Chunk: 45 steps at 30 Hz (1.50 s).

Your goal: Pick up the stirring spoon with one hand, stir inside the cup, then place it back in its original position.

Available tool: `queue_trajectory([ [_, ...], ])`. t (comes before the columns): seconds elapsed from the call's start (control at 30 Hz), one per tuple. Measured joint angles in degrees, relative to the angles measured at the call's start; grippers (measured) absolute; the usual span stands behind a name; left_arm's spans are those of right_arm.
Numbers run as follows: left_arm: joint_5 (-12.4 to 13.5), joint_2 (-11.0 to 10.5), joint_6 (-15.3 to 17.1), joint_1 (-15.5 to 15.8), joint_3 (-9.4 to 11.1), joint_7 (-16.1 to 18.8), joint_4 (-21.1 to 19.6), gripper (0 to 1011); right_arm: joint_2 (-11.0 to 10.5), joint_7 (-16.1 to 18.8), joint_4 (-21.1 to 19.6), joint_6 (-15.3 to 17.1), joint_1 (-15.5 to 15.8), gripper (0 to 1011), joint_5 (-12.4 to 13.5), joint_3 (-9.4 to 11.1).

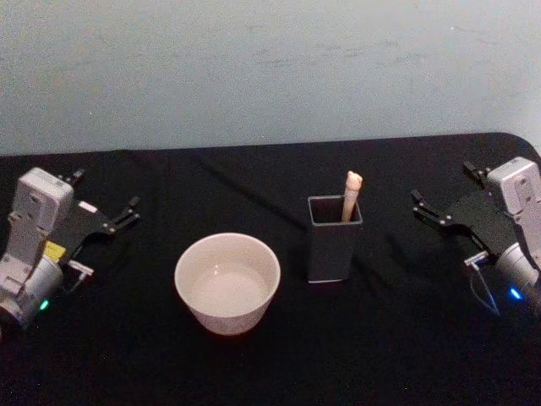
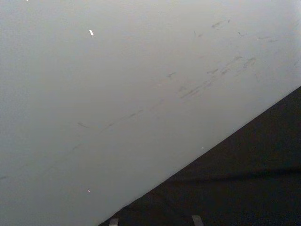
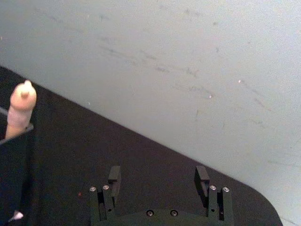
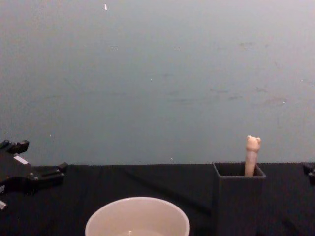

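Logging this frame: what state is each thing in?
stirring spoon: standing in the holder, untouched, handle poking out.
holder: upright, holding the spoon.
cup: upright, left of the holder, apart from it.
left gripper: open, empty, far left.
right gripper: open, empty, far right.

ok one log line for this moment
stage: pre-grasp | stirring spoon: standing in holder | cup: left of holder | left claw: open, parked left | right claw: open, parked right

A pale blue-grey wall (image 1: 270, 68), faintly scuffed, was seen filling the upper frame behind a black-covered worktop (image 1: 254, 178).
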<state>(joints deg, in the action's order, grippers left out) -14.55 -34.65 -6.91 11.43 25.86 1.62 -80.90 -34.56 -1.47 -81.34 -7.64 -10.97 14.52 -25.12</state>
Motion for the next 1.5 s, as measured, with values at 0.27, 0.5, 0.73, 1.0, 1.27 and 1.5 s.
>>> queue_trajectory([
  [0.27, 0.0, 0.0, 0.0, 0.0, 0.0, 0.0, 0.0, 1001, -1.1, 3.1, -5.6, 0.1, 3.5, 1002, 3.9, 3.3],
  [0.5, 0.0, 0.0, 0.0, 0.0, 0.0, 0.0, 0.0, 1001, -3.4, 8.3, -11.6, 0.8, 7.8, 1002, 8.6, 5.5],
  [0.73, 0.0, 0.0, 0.0, 0.0, 0.0, 0.0, 0.0, 1001, -4.4, 13.9, -15.3, 2.2, 10.0, 1002, 12.2, 6.1],
  [1.0, 0.0, 0.0, 0.0, 0.0, 0.0, 0.0, 0.0, 1001, -2.0, 16.4, -15.6, 5.1, 8.7, 1002, 13.2, 5.4],
  [1.27, 0.0, 0.0, 0.0, 0.0, 0.0, 0.0, 0.0, 1001, 1.0, 17.2, -14.0, 7.3, 6.5, 1002, 12.9, 4.6],
  [1.5, 0.0, 0.0, 0.0, 0.0, 0.0, 0.0, 0.0, 1001, 3.7, 17.7, -11.6, 9.0, 4.0, 1002, 11.9, 4.0],
])
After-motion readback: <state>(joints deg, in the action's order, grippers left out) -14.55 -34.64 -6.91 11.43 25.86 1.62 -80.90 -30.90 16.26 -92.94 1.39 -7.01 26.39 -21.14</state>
